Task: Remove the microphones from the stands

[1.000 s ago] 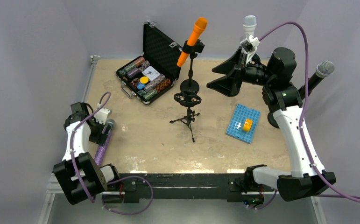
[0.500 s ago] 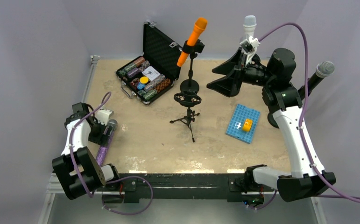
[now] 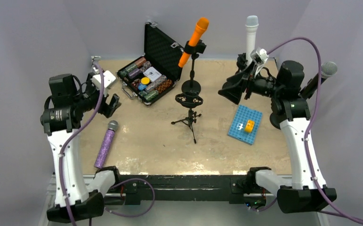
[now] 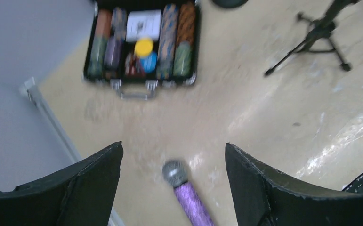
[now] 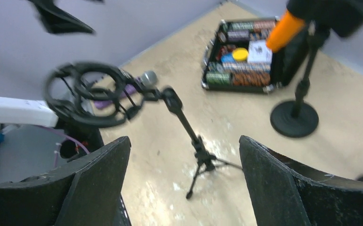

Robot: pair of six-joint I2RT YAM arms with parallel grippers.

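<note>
L tool [image 4: 173,147]: spread wide, empty, high above purple mic [image 4: 189,200], which lies flat on tabletop [image 4: 264,117], off any stand; pose suits clearance. R tool [image 5: 184,139]: likewise wide, holding nothing, aimed at empty tripod mount [image 5: 172,100]. Orange mic [image 3: 198,32] sits tilted in its stand's clip [image 3: 196,47] at rear centre, prob. not the item to pull, w/ either tool free.
</note>
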